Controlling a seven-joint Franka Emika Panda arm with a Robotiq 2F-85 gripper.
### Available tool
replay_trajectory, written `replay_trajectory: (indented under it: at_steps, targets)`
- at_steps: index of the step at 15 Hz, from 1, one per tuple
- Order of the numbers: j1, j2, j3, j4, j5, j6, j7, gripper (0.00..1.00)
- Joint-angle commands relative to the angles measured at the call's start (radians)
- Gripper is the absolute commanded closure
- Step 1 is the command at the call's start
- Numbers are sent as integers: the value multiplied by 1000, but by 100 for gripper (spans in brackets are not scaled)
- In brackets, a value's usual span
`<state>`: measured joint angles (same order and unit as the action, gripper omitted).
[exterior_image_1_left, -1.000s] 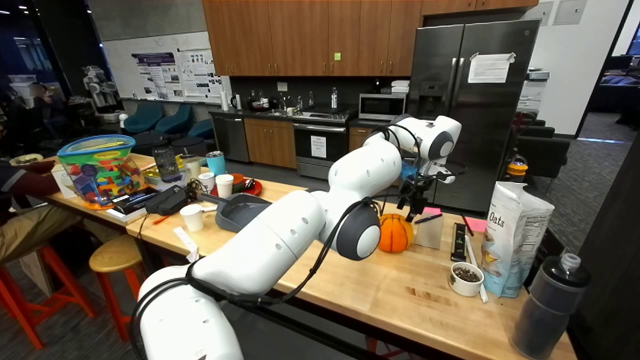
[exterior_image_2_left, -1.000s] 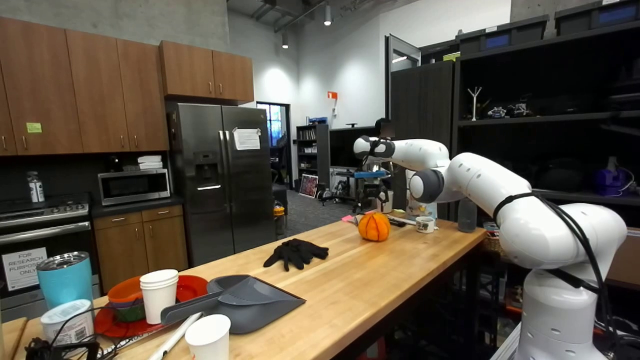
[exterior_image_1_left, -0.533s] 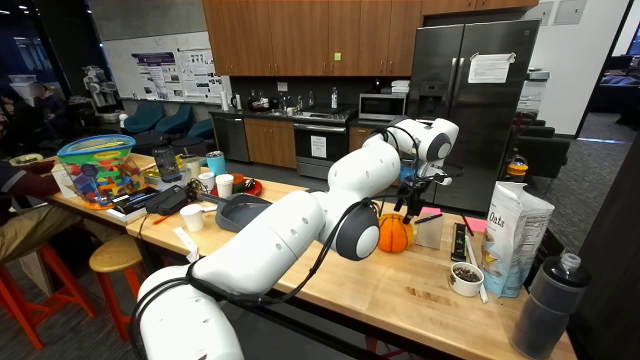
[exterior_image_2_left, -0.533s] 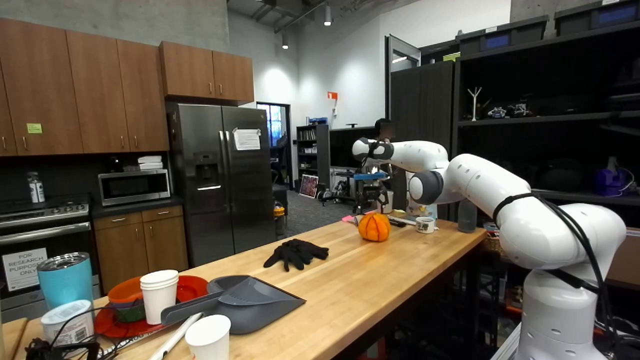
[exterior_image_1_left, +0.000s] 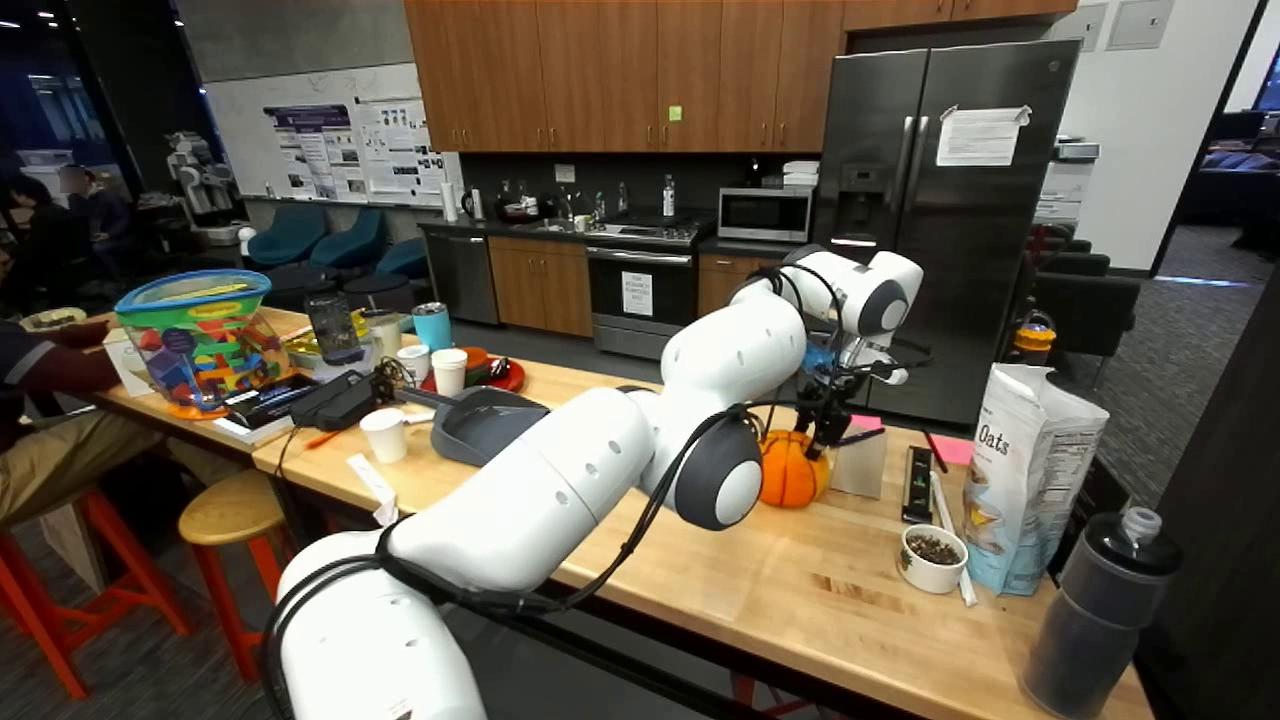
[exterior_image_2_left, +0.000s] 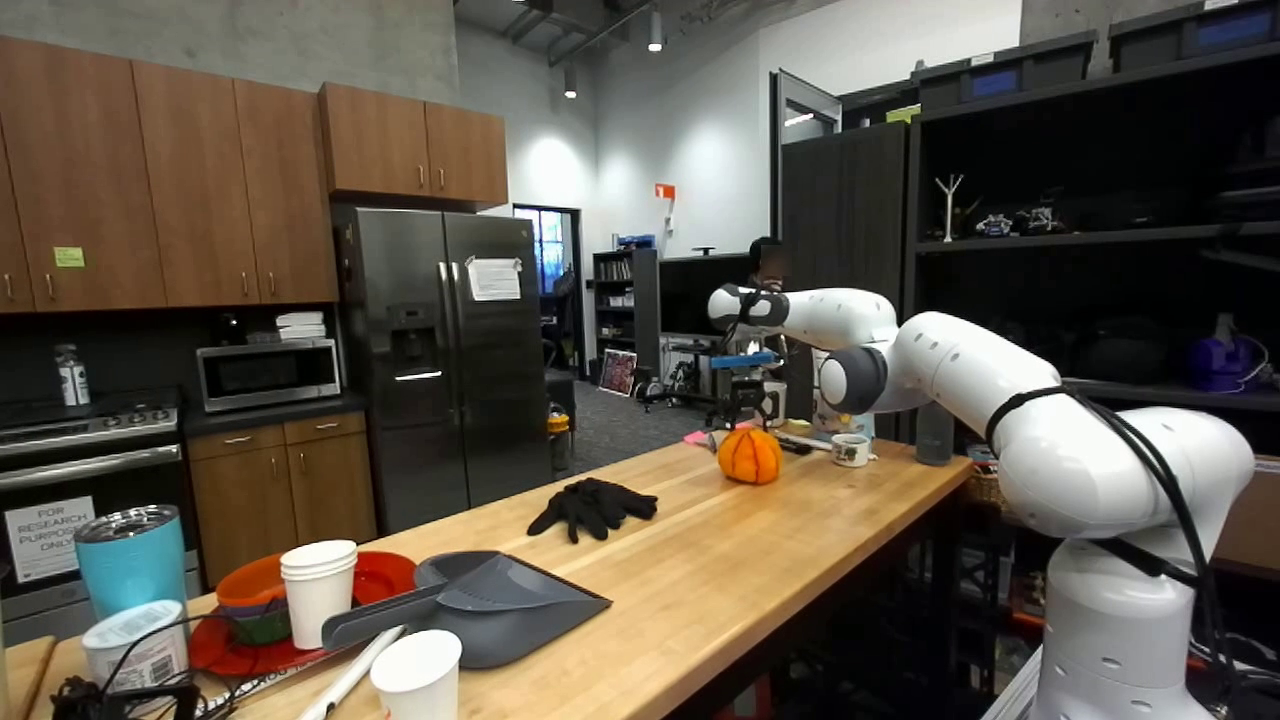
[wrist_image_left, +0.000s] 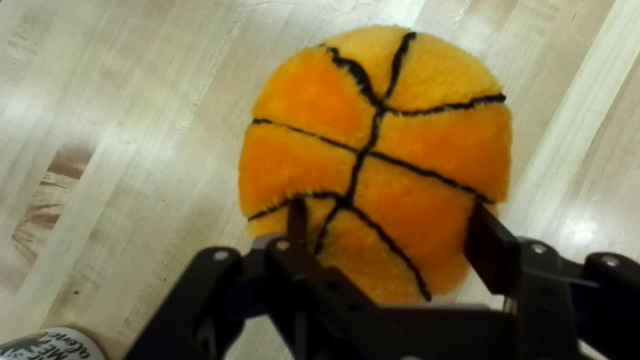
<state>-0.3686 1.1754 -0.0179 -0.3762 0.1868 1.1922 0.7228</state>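
Lower left in your wrist view is a lettered white cup (wrist_image_left: 52, 346); then your gripper (wrist_image_left: 389, 207), fingers spread wide over the orange plush ball (wrist_image_left: 372, 165) on the table (wrist_image_left: 145, 150), the right-hand one at its right edge. You cannot tell whether they touch it.

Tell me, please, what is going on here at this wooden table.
A white jointed robot arm has its two-fingered black end effector at a round orange plush ball. The ball rests on the light wooden table. The fingers stand apart at the ball; whether they grip it, I cannot tell.
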Motion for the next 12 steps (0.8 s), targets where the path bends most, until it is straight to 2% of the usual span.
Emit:
replay_trajectory:
  at_steps: [1,7,9,12]
  targets:
    - [-19,9,6,22,13,-24,28,56]
    - [-42,-27,18,-8,35,-5,39,95]
    - [-53,-47,25,-20,53,13,46,100]
    - [-69,-73,40,-11,78,45,46,98]
